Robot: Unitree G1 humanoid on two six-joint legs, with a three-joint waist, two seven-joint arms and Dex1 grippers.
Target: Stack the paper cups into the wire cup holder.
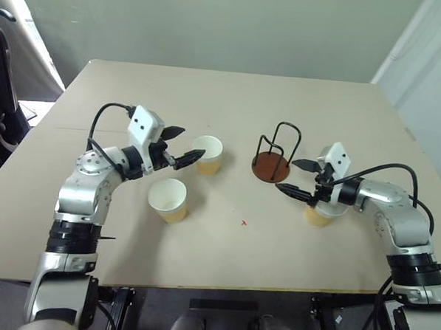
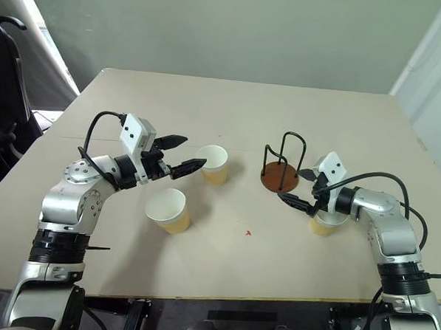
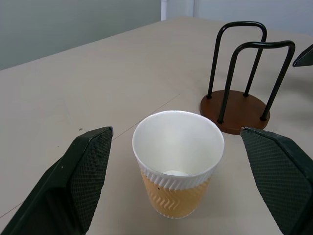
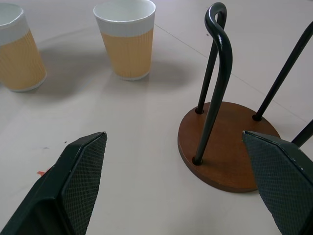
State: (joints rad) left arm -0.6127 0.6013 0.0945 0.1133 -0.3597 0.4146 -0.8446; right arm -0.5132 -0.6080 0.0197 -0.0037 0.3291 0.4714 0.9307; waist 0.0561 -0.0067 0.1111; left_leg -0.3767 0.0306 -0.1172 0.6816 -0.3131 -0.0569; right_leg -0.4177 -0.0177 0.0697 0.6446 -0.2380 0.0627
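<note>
While no writing or label can be read anywhere, the round reddish-brown wooden disc holder with black wire loops (image 1: 272, 164) stands empty on the beige counter (image 1: 231, 99). Left of it stand two tan, zigzag-embossed, white-rimmed paper cups (image 1: 208, 155) (image 1: 168, 200); a third (image 1: 320, 214), right of it, is half hidden beneath the right gripper (image 1: 300, 178). Both the right and the left gripper (image 1: 180, 146) have jaws spread wide, grasping nothing.
</note>
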